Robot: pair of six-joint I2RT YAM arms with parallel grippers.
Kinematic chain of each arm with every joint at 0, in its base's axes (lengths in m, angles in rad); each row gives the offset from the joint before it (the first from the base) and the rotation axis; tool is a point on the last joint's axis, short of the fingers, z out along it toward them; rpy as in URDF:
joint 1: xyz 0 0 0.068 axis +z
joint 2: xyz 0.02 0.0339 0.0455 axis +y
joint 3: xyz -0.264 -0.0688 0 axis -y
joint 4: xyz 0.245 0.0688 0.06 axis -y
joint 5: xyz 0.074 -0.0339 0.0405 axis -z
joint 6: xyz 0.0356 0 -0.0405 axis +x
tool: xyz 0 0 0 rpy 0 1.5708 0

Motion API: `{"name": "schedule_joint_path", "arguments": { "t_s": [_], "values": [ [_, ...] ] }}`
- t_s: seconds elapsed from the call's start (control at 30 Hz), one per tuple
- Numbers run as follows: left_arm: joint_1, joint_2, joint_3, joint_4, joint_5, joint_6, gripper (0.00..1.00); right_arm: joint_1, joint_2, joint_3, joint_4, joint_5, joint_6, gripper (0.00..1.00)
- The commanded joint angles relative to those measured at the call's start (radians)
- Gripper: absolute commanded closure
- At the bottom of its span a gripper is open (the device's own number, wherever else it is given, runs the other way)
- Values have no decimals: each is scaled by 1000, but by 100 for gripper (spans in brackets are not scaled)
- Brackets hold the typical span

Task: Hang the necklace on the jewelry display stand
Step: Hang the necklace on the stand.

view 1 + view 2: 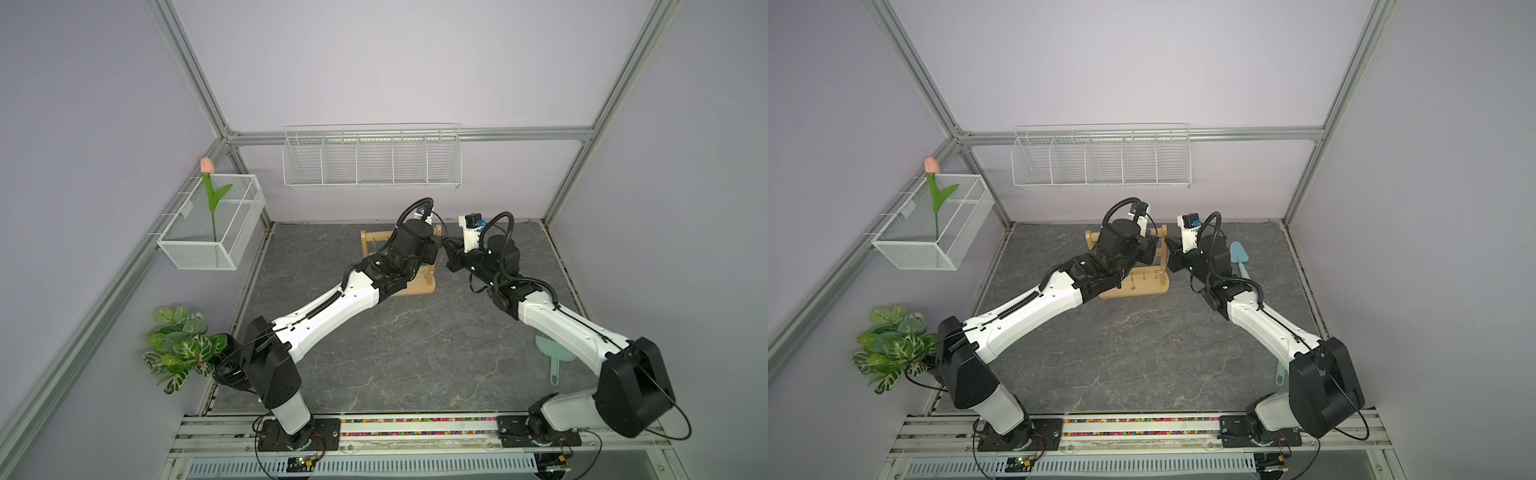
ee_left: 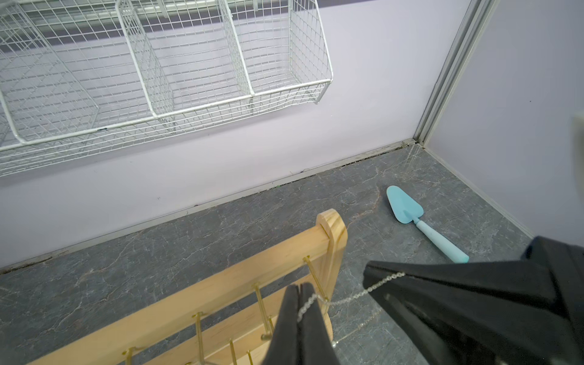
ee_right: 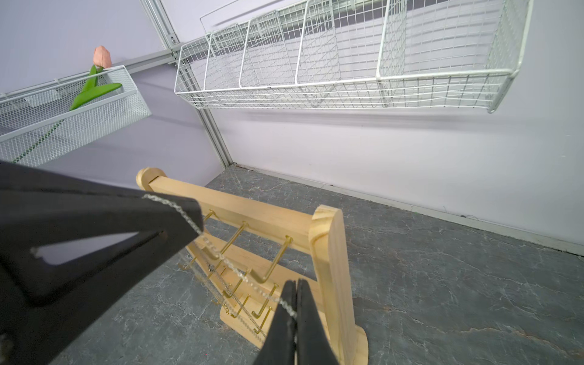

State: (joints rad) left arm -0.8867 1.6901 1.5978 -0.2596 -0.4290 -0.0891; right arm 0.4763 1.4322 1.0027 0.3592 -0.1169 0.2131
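2 sets of fingers share the necklace (image 2: 350,296). The left fingers (image 2: 289,319) are pressed together on 1 part of the silver chain and the right fingers (image 3: 308,319) are pressed together on another. A short stretch runs taut between them, and the rest droops in a loop below them.

That stretch lies just in front of the top bar (image 3: 246,211) of the jewelry display stand (image 2: 331,240). It crosses close to the tip of the end hook (image 3: 275,259), the 1 nearest the upright. Whether the chain rests on that hook or only passes beside it I cannot tell. The stand sits on the counter (image 1: 395,353), beneath and just beyond both sets of fingers.

Judging by this, lifting and spreading the chain is done and the step in hand is the hooking itself. The next move seems to call for both sets of fingers travelling together, carrying the taut stretch over the upturned hook tip and down behind it. Tension would need to stay even so the thin chain neither slips from a pinch nor tugs the light stand. Letting go looks sensible only once the hook bears the chain, 1 side at a time
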Motion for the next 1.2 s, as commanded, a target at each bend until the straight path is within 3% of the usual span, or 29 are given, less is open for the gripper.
{"name": "schedule_joint_path", "arguments": {
  "t_s": [0.0, 1.17],
  "values": [
    [11, 25, 45, -11, 3, 37, 100, -12, 18, 33, 36, -19, 8, 93],
    [42, 129, 136, -90, 19, 56, 99, -30, 123, 28, 74, -38, 64, 93]
  ]
}}
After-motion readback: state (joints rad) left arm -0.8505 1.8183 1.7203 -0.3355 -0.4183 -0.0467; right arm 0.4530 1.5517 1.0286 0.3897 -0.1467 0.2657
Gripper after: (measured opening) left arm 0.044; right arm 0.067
